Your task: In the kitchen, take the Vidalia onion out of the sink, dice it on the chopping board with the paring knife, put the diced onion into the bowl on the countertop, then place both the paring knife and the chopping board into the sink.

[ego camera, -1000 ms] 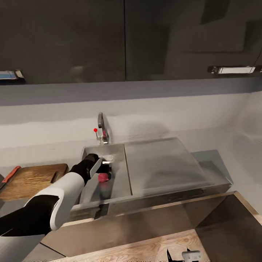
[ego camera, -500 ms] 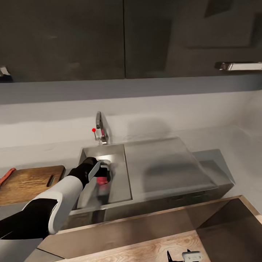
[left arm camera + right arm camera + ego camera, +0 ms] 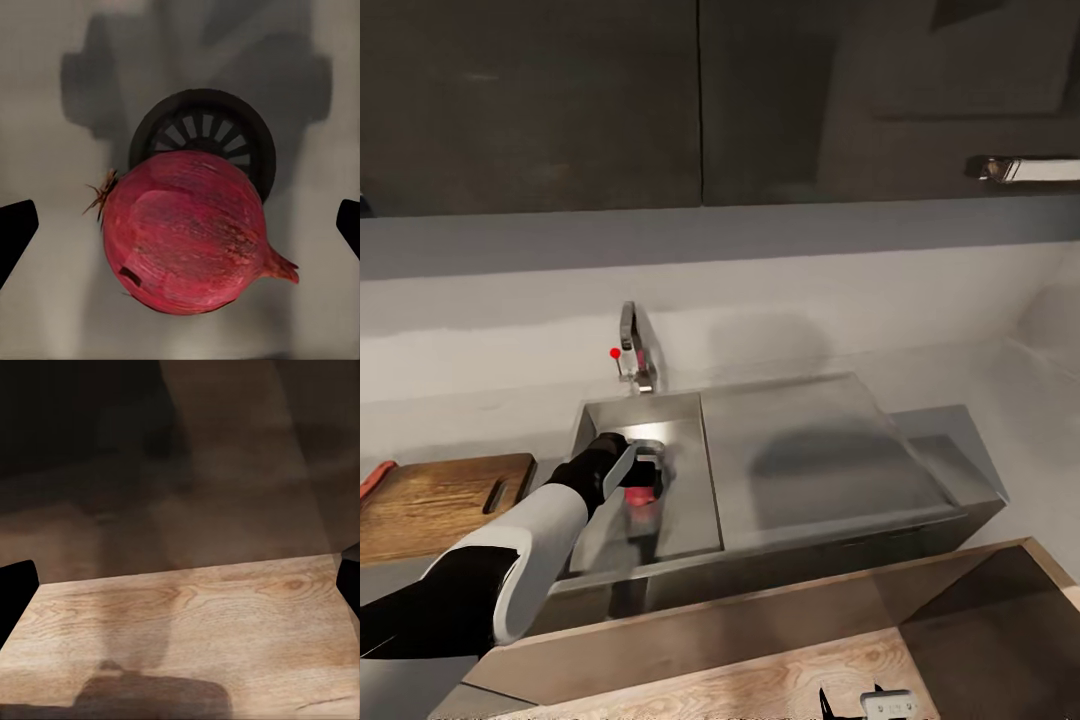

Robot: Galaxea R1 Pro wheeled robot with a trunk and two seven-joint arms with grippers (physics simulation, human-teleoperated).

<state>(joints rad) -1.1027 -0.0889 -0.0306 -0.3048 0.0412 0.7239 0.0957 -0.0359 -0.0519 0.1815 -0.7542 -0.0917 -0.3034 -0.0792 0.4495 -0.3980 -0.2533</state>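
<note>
Right gripper (image 3: 857, 703): seen at the near edge of the head view, over a light wooden surface (image 3: 780, 680). In the right wrist view its two dark fingertips (image 3: 15, 592) are set wide apart at the frame edges, with nothing held between them; wood grain is seen beyond.

Left gripper (image 3: 643, 470): lowered into the basin of the sink (image 3: 690, 500), the white and black arm reaching in from the near left. In the left wrist view the fingertips (image 3: 15, 236) are spread wide, well clear of the onion on either side; nothing is gripped.

Vidalia onion (image 3: 187, 229): a red, round bulb, resting on the floor of the basin. It is seen partly over the near edge of the round dark drain (image 3: 202, 135). Its long axis runs across the gap between the fingers, the pointed stem tip toward one finger, the dry root tuft toward the other. In the head view it is seen just under the gripper (image 3: 643, 492).

Chopping board (image 3: 440, 500): laid flat on the countertop (image 3: 460, 420), left of the sink, its long axis running left to right, the handle slot at the end nearest the sink.

Paring knife (image 3: 375, 475): only a reddish handle is seen at the left edge, on the far corner of the board; which way the blade points cannot be told.

Drainboard (image 3: 810, 450): flat, right of the basin.

Tap (image 3: 632, 345): set behind the basin, with a red knob.

Dark wall cabinets (image 3: 700, 100): hung above.
</note>
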